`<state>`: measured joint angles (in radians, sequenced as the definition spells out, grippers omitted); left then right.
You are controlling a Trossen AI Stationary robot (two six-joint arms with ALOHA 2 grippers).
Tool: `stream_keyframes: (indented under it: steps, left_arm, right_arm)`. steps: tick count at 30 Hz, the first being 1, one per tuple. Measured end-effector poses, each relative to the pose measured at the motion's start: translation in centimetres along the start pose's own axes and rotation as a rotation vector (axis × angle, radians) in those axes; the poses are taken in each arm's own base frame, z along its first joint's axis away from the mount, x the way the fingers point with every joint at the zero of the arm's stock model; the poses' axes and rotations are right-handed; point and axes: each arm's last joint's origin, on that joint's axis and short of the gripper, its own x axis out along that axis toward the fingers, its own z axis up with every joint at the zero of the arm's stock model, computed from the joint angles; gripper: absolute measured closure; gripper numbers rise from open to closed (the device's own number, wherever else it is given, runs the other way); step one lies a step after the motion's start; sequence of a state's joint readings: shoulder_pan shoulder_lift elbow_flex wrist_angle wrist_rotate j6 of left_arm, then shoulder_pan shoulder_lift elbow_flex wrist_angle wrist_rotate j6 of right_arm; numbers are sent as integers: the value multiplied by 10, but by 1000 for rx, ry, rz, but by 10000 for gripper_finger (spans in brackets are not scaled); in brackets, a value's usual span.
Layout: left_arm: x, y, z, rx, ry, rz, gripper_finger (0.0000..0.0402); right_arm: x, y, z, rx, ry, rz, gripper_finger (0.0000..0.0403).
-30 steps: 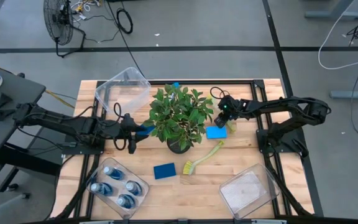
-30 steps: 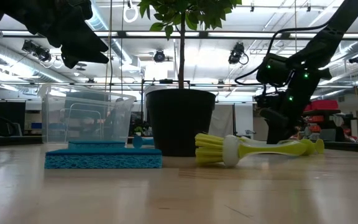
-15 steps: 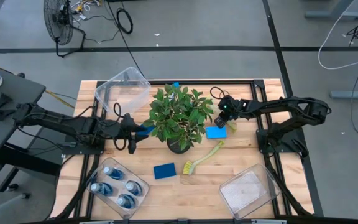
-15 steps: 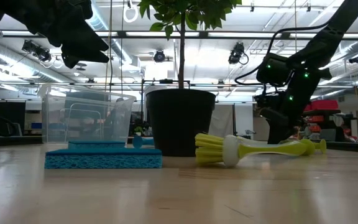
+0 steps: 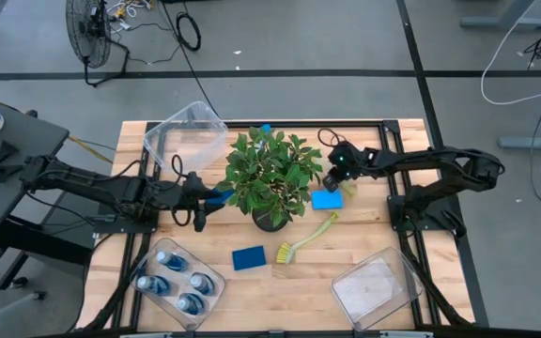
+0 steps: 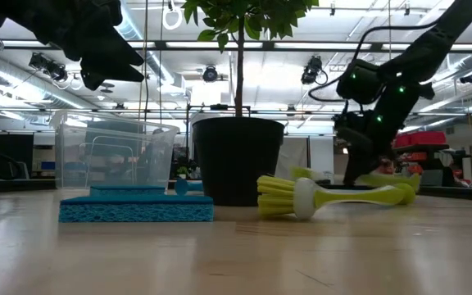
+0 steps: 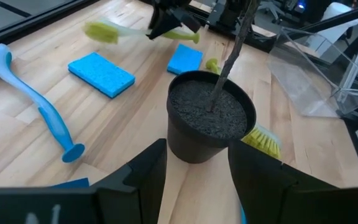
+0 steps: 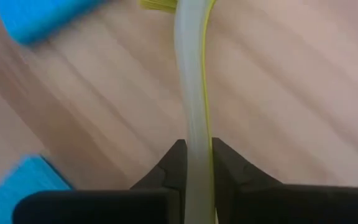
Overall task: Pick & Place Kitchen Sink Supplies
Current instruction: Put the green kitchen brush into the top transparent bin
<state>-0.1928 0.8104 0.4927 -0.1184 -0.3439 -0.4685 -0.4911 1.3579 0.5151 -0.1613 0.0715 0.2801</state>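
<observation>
My right gripper [image 5: 332, 180] stands right of the potted plant [image 5: 270, 174], shut on a yellow-green dish brush [image 6: 326, 176] whose bristle head [image 8: 160, 5] points away from the fingers. A second yellow-green brush [image 5: 308, 238] lies flat on the table in front of the plant. Four blue sponges [image 5: 327, 199] [image 5: 248, 257] lie flat on the wood. Several blue bottles [image 5: 177, 282] stand in a clear bin at the near left. My left gripper [image 5: 202, 200] hangs open left of the plant, above a blue sponge [image 7: 36, 106] that lies on the table. My right gripper pinches the brush's handle [image 8: 194, 134] between its two fingers, about midway along it. The fingers slant down from above and lie across the handle. The brush [image 7: 114, 31] hangs roughly level, a little above the table.
The plant's black pot [image 7: 207, 118] stands mid-table between the arms. An empty clear bin [image 5: 186, 136] lies tipped at the far left, another [image 5: 376, 289] sits at the near right. Bare wood shows along the near edge.
My right gripper has shut on the yellow-green brush's handle and risen a little. The brush has come up off the table; its head now shows above the other brush in the low view.
</observation>
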Motion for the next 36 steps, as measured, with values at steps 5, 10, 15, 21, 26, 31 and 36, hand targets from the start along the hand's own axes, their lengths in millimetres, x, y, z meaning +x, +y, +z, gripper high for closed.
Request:
stream_keyframes:
  steps: [5,10,15,21,26,31,36]
  left_arm:
    - [0,-1,2,-6,-23,-12,225]
    - [0,-4,8,-35,-83,-40,225]
    - [-3,-8,22,-80,-227,-65,225]
    - [-5,-7,33,-43,-314,4,225]
    - [-4,4,47,-66,-352,44,225]
    - [0,21,54,-72,-340,48,225]
    - [1,38,60,-80,-346,71,225]
  right_arm:
    - [-12,4,16,2,-65,13,362]
    - [-29,9,35,1,-129,48,362]
    - [-50,17,64,-22,-196,122,362]
    - [-79,25,97,-81,-286,162,362]
    - [-99,30,118,-99,-366,177,362]
    - [-109,32,128,-112,-413,185,362]
    - [-113,35,134,-101,-476,250,362]
